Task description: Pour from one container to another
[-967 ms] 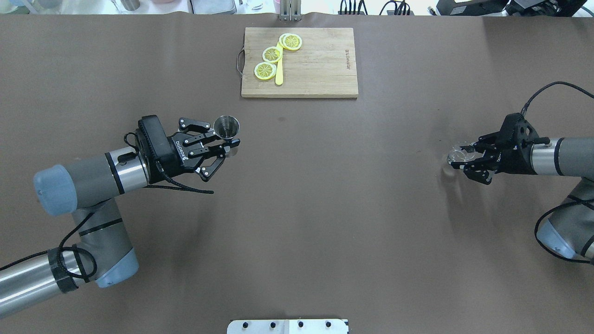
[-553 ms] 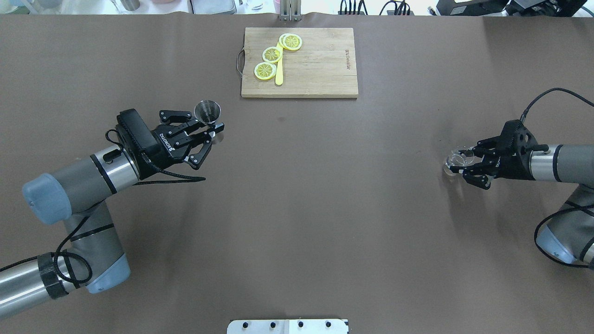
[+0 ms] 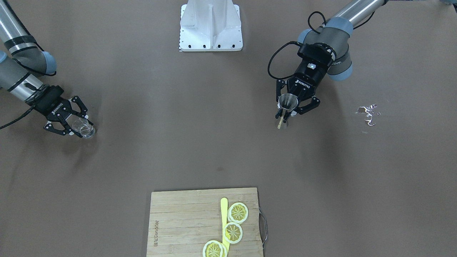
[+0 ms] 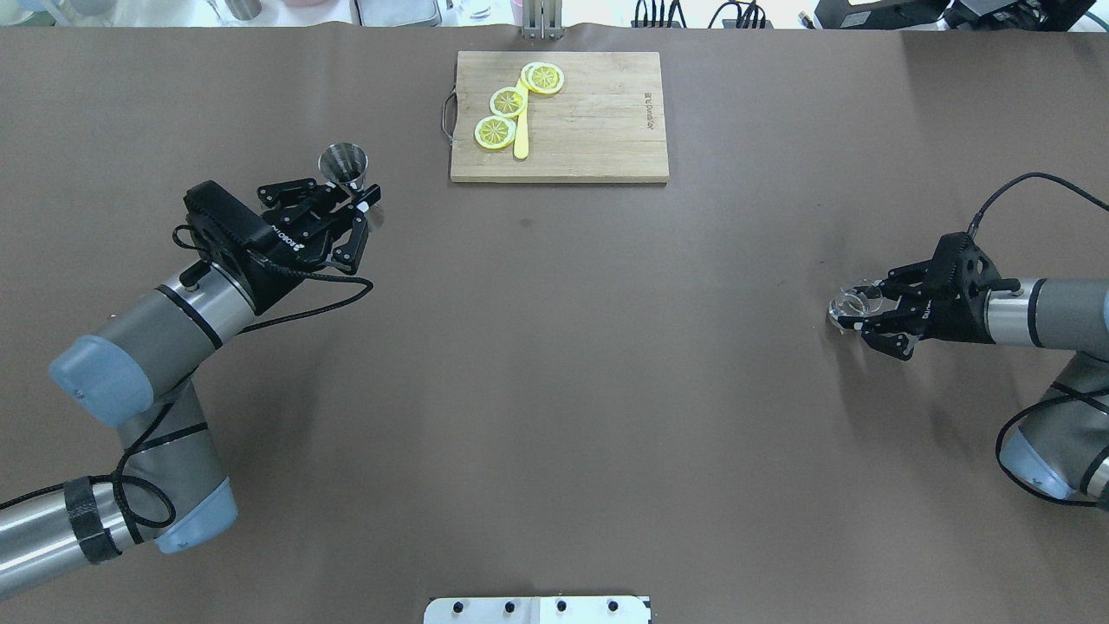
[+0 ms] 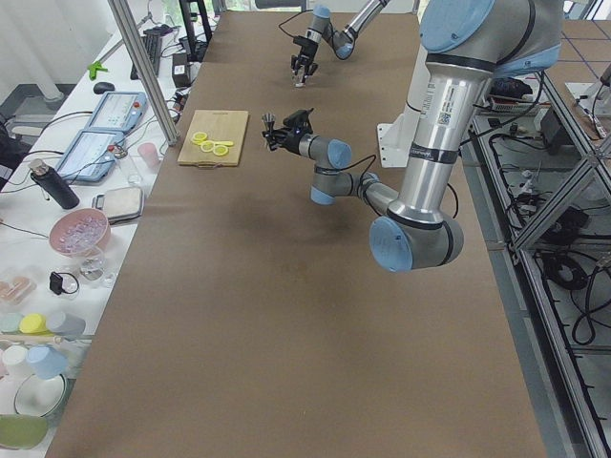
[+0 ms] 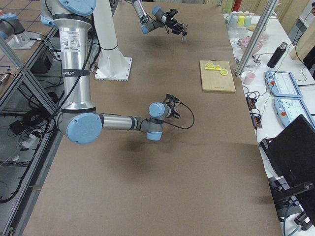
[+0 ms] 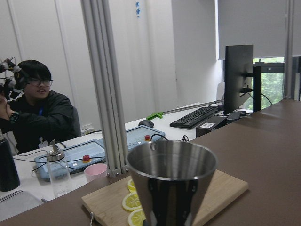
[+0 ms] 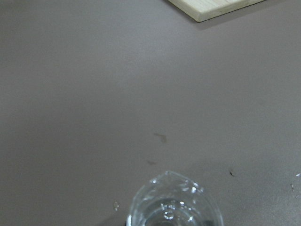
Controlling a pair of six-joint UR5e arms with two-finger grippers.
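On the left of the overhead view, my left gripper [image 4: 357, 201] has its fingers clamped on the waist of the steel jigger [image 4: 343, 162], holding it up off the table [image 4: 554, 390] just short of the near-left corner of the cutting board [image 4: 598, 121], where the lemon slices [image 4: 509, 101] lie. The left wrist camera shows the jigger upright, long axis vertical and rim level, but it looks at the cup from the side, so I cannot tell what is inside. Far to the right, my right gripper [image 4: 862, 310] reaches in slanting steeply down, its fingers closed around a small glass cup [image 4: 847, 305]. Its wrist camera looks down into the open mouth, though I cannot tell whether the cup rests on the table or hangs just above it. What the pour turns on is the gap: the two vessels are well apart, with the glass cup lying straight across the table to the jigger's right, and each arm is already gripping its own. I judge my right gripper is about to let go of the glass where it is. The front-facing camera adds a wet-looking patch [image 3: 367, 113] on the table beyond the left arm, which the overhead view hides under that arm.
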